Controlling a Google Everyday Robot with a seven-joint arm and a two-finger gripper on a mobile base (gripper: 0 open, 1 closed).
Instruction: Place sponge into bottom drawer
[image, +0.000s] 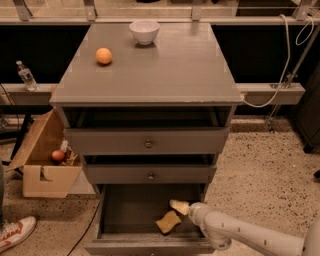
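The pale-yellow sponge (168, 221) lies on the dark floor of the open bottom drawer (107, 242), right of its middle. My gripper (179, 206) reaches into the drawer from the lower right, just above and to the right of the sponge, apart from it. Its pale fingers (175, 204) hold nothing. The white arm runs off toward the bottom right corner.
The grey cabinet's top (150, 65) carries an orange fruit (104, 55) and a white bowl (144, 31). The two upper drawers (148, 142) stand slightly pulled out. A cardboard box (42, 160) and a shoe (15, 233) sit on the floor at left. A cable (287, 60) hangs at right.
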